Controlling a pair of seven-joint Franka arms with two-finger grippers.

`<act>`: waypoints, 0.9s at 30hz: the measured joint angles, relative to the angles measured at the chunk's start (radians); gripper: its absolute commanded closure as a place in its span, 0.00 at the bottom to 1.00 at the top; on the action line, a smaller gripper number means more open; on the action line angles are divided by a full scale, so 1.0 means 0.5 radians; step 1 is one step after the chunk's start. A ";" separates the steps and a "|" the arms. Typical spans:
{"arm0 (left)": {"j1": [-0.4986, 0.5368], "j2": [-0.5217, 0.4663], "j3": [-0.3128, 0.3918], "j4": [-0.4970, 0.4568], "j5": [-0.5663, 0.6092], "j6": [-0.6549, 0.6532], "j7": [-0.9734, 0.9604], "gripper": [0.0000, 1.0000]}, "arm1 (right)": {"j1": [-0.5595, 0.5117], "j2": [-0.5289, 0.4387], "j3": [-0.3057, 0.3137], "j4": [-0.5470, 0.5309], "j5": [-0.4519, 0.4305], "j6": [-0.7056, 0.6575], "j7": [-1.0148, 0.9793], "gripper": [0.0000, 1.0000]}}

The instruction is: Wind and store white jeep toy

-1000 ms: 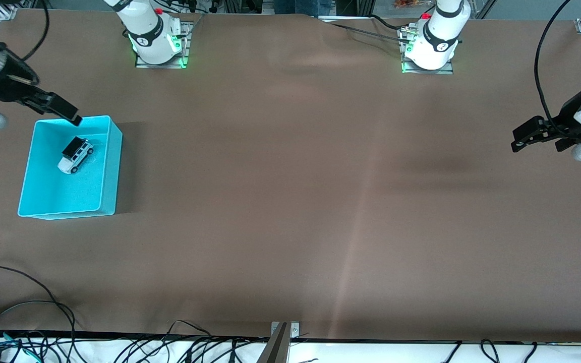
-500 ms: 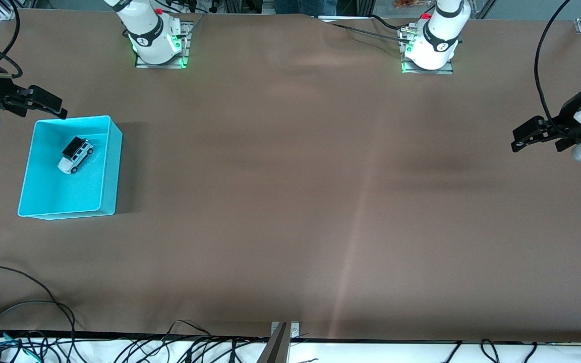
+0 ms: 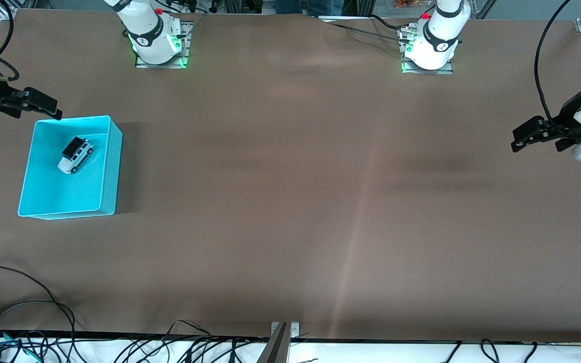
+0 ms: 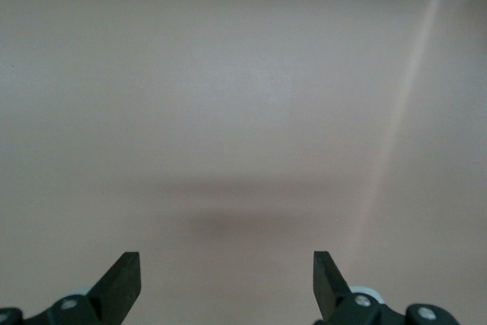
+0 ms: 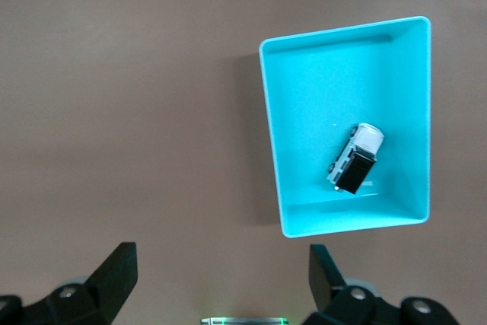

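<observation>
The white jeep toy (image 3: 75, 155), boxy with a black roof, lies inside the cyan bin (image 3: 111, 166) at the right arm's end of the table. It also shows in the right wrist view (image 5: 355, 157) inside the bin (image 5: 272, 142). My right gripper (image 3: 43, 105) is open and empty, up in the air over the table just outside the bin's rim that is farthest from the front camera. My left gripper (image 3: 527, 137) is open and empty over bare table at the left arm's end. In the left wrist view its fingers (image 4: 122, 283) frame only brown table.
The brown table cover (image 3: 290, 201) spreads wide between the arms. The two arm bases (image 3: 157, 40) stand along the table's edge farthest from the front camera. Loose cables (image 3: 28, 312) lie at the edge nearest the front camera.
My right gripper has drawn back from over the bin's rim toward the table's end and away from the jeep. The jeep, the bin and the left arm have not moved.
</observation>
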 measured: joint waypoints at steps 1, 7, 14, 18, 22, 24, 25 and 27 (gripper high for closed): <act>0.000 0.000 0.000 0.000 0.000 0.000 0.000 0.00 | 0.000 0.007 -0.017 0.001 -0.007 0.000 -0.013 0.00; 0.000 0.000 0.000 0.000 0.000 0.000 0.000 0.00 | 0.004 0.029 -0.116 0.011 -0.016 0.000 -0.135 0.00; 0.000 0.000 0.000 0.000 0.000 0.000 0.000 0.00 | 0.027 0.036 -0.125 0.041 -0.016 -0.001 -0.142 0.00; 0.000 0.000 0.000 0.000 0.000 0.000 0.000 0.00 | 0.038 0.036 -0.124 0.051 -0.016 -0.001 -0.142 0.00; 0.000 0.000 0.000 0.000 0.000 0.000 0.000 0.00 | 0.037 0.036 -0.128 0.056 -0.016 -0.002 -0.142 0.00; 0.000 0.000 0.000 0.000 0.000 0.000 0.000 0.00 | 0.037 0.037 -0.129 0.058 -0.016 -0.002 -0.142 0.00; 0.000 0.000 0.000 0.000 0.000 0.000 0.000 0.00 | 0.037 0.037 -0.129 0.059 -0.016 -0.002 -0.142 0.00; 0.000 0.000 0.000 0.000 0.000 0.000 0.000 0.00 | 0.037 0.037 -0.130 0.060 -0.016 -0.002 -0.142 0.00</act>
